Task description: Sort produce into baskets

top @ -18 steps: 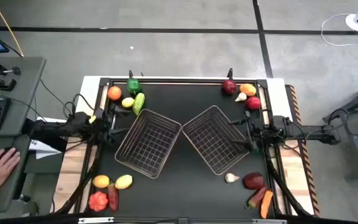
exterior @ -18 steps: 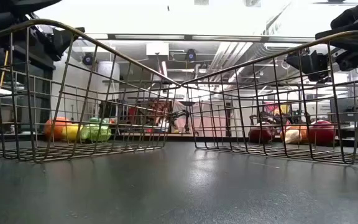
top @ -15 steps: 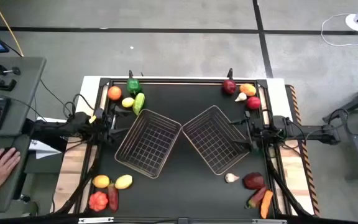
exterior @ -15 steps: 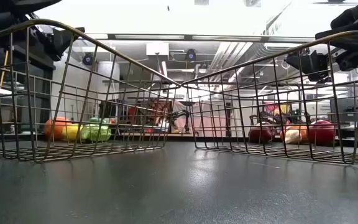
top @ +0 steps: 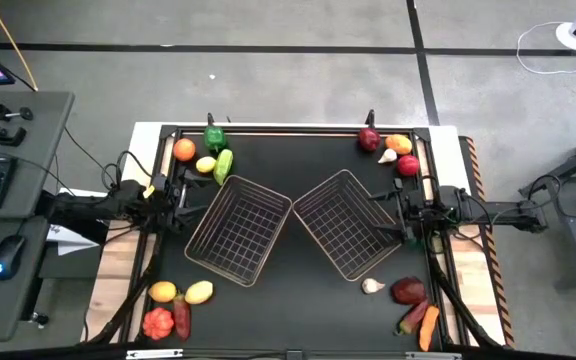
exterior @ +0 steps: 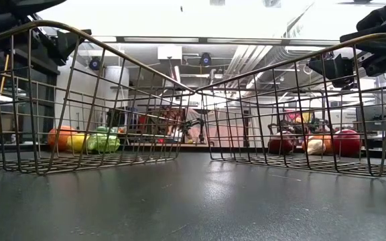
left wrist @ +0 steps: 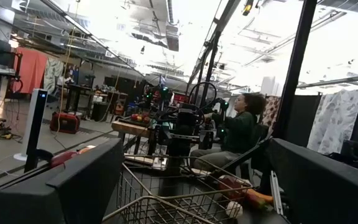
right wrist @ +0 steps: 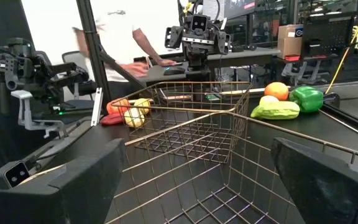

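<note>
Basically nothing sorted: both baskets (top: 240, 231) empty mid-table, produce (top: 204, 152) clustered at the four corners. Left gripper (top: 175, 194) and right gripper (top: 405, 213) spread wide, holding nothing. Toys likely light, hard, slick; pinch across the middle.

A black table (top: 308, 155) carries two baskets (top: 240, 230) and scattered produce (top: 198, 292).

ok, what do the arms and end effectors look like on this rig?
Both arms are dark, slim, jointed links with black cables trailing off. The left end effector and right end effector each carry two broad, flat, matte-black fingers. No visible markings.
</note>
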